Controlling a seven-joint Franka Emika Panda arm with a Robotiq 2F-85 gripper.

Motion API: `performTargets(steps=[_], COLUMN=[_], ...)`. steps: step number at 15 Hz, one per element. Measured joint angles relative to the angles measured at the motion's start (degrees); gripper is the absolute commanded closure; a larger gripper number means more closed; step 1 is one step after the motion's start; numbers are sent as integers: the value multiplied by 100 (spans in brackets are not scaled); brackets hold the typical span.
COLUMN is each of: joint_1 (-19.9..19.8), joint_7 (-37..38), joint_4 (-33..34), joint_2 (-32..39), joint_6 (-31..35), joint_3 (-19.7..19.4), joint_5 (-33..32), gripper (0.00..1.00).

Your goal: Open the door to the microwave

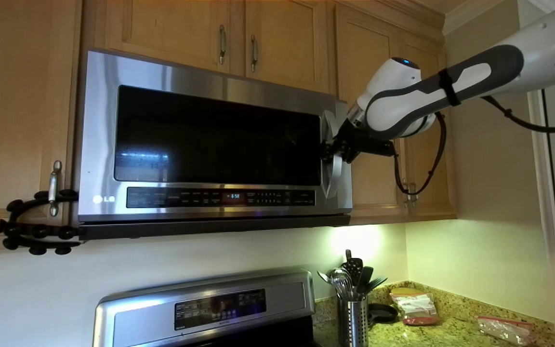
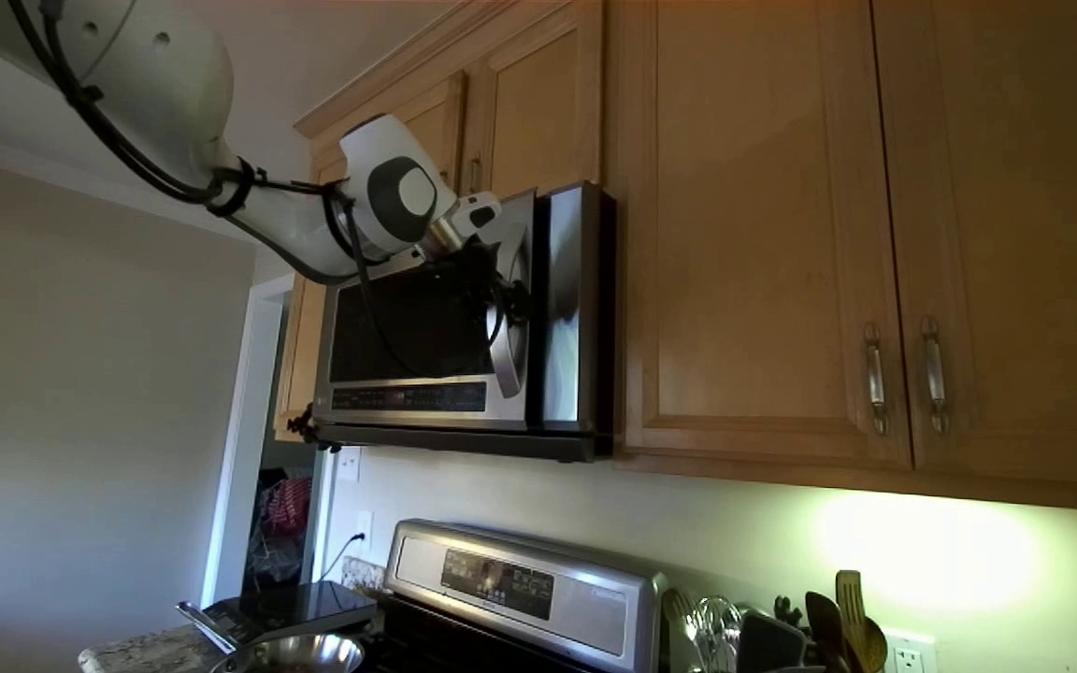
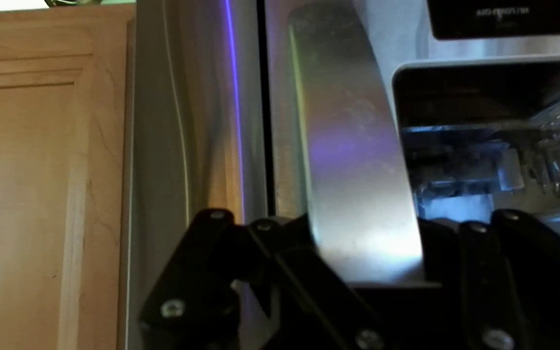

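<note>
The microwave [image 1: 210, 229] is a wide stainless-steel box mounted under wooden cabinets. Its door [image 1: 219, 140] has a dark glass window and a button strip below; it looks slightly ajar, with a narrow dark seam at its handle side in the wrist view. The curved steel handle [image 1: 336, 178] runs upright along that edge and also shows in the wrist view [image 3: 353, 146]. My black gripper [image 1: 330, 150] is around the handle at mid-height. In the wrist view the fingers [image 3: 365, 233] press against both sides of the handle. The fingertips themselves are partly hidden by the handle.
Wooden cabinet doors [image 2: 763, 234] adjoin the microwave. Below stands a steel stove [image 1: 210, 308] with a utensil holder [image 1: 353, 320] beside it. Bags [image 1: 415, 308] lie on the counter. A black flexible tripod [image 1: 39, 231] clings at the microwave's far lower corner. A pan [image 2: 300, 651] is on the stove.
</note>
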Motion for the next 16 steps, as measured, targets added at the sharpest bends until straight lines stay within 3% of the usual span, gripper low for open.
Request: performTargets(steps=[3,4,6,10,16], joint_1=[10,11,23,200,429], joint_7=[-1,-1,-1,-109,-210], joint_4=[-360,-478,-691,-892,-891], joint_2=[-579,-770,-1122,-1616,-2035], joint_6=[-548,-709,-992,-1736,-3603], joint_3=[141,188,276,341,347], joint_5=[-19,-19,-5,201,441], gripper=[97,71,70,45,6])
